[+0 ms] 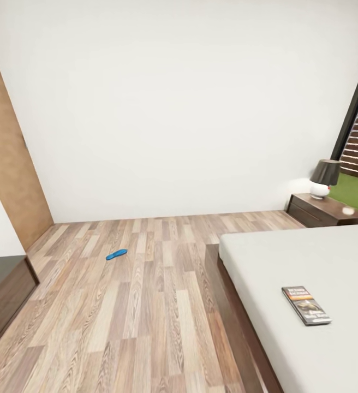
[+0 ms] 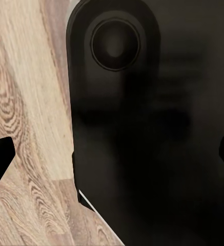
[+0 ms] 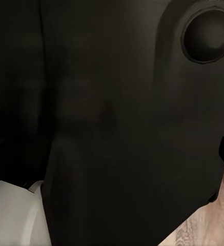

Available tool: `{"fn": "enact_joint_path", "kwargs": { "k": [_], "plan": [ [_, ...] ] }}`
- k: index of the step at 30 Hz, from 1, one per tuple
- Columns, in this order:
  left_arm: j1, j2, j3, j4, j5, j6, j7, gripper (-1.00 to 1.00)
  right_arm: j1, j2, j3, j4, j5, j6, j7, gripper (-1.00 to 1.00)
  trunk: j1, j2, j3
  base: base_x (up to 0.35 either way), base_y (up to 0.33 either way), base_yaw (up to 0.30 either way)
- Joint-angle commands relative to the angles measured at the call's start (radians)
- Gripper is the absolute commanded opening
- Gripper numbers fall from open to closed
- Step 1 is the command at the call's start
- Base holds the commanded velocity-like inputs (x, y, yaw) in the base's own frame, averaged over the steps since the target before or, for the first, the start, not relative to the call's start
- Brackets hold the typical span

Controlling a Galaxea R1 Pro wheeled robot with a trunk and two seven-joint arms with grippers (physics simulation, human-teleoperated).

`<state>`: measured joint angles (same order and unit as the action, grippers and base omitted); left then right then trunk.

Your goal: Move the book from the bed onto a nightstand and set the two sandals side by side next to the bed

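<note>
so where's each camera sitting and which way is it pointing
Head view: on the robot's head, looking forward and down over the wood-plank floor, a blue sandal, the bed with the book, and a nightstand.
Left wrist view: on the left arm, facing the robot's dark body, left gripper fingertips at the edges.
Right wrist view: on the right arm, also facing dark body.
Both wrist views share floor planks and that dark body.
</note>
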<state>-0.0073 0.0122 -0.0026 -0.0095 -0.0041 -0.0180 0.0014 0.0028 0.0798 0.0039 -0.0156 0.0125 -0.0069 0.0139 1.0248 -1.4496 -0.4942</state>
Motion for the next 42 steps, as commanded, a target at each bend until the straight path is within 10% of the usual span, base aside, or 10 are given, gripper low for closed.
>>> {"fn": "enact_joint_path", "kwargs": {
  "k": [1,42],
  "plan": [
    [0.0,0.0,0.0,0.0,0.0,-0.002,0.0,1.0,0.0,0.0,0.0,-0.001,0.001,-0.001,0.001,1.0,0.0,0.0,-0.001,0.114,0.002,0.0],
    [0.0,0.0,0.001,0.0,0.0,-0.002,0.0,1.0,0.0,0.0,0.001,-0.001,0.001,-0.001,0.001,1.0,0.0,0.0,-0.001,0.124,0.0,0.0]
  ]
}}
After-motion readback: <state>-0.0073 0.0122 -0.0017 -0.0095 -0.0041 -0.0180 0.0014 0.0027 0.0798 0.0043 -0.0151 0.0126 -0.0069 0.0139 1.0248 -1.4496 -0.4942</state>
